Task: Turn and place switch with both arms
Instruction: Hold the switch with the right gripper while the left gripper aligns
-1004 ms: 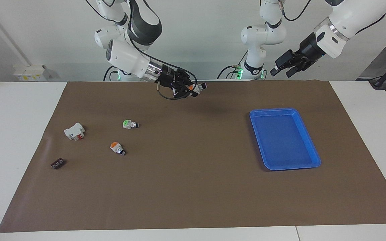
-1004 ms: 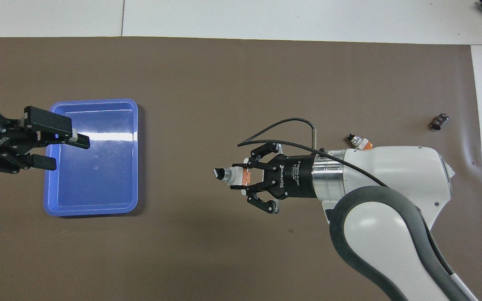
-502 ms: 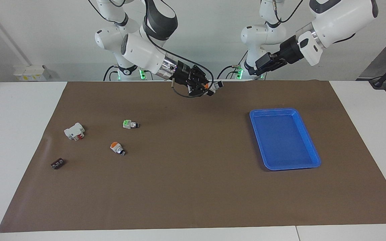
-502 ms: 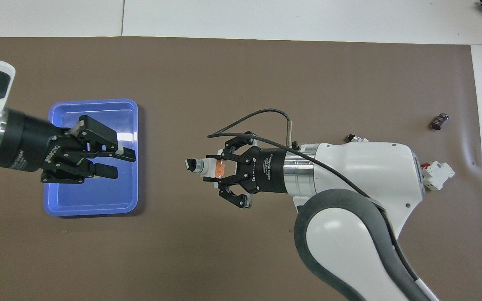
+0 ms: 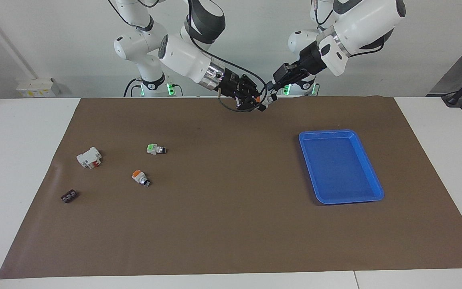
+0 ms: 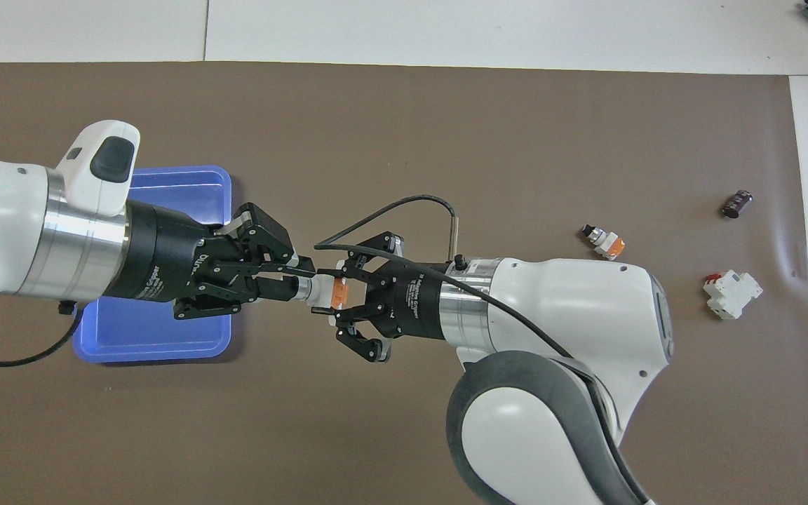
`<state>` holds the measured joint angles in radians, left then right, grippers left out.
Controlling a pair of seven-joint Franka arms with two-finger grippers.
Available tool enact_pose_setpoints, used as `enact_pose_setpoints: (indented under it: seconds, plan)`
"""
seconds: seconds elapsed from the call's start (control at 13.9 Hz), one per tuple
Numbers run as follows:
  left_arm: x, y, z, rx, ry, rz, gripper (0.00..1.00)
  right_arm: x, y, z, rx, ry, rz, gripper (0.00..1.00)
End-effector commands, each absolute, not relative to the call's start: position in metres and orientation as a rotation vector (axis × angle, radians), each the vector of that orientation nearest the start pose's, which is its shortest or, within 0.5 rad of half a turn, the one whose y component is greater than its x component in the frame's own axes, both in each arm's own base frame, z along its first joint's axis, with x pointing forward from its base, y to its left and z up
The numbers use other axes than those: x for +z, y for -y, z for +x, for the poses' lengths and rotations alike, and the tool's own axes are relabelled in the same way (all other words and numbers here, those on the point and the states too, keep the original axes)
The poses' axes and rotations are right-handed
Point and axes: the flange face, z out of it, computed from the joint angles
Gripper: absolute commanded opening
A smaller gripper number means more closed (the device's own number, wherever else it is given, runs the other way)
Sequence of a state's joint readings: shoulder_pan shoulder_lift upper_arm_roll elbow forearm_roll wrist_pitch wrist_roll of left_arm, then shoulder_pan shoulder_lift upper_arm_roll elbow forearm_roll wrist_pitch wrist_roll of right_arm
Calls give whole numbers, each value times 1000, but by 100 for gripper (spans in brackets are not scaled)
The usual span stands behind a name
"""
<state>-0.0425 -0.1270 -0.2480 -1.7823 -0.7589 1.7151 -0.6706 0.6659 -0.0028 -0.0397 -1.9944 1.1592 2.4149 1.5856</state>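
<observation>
Two arms are meeting in the air over the brown mat [image 5: 231,224]. The right gripper [image 6: 334,293] is clenching the switch [image 6: 325,292] by its orange cap. The left gripper [image 6: 300,279] is closing on the switch's black-and-silver end with its fingers [image 6: 279,287].

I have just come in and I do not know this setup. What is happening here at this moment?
The two arms are passing a switch between them in the air, over the brown mat. The right gripper holds it at the orange cap. The left gripper has come to its black end and is closing on it. The blue tray is empty. Another orange switch, a green switch and a white block lie on the mat.
</observation>
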Motion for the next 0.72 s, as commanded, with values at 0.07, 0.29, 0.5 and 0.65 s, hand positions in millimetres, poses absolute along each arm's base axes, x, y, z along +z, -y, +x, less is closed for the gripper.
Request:
enact_pose_setpoints:
  seconds: [0.07, 0.29, 0.5, 0.65]
  plan:
    - [611, 205, 471, -365, -633, 2366, 39, 511, -351, 480, 836, -1727, -1453, 0]
    - [608, 196, 472, -357, -618, 2370, 39, 511, -350, 481, 835, -1728, -1452, 0]
    - [598, 194, 466, -340, -598, 2376, 38, 511, -349, 482, 834, -1732, -1445, 0]
    - [594, 192, 466, -309, -592, 2372, 37, 511, -349, 482, 834, -1732, -1445, 0]
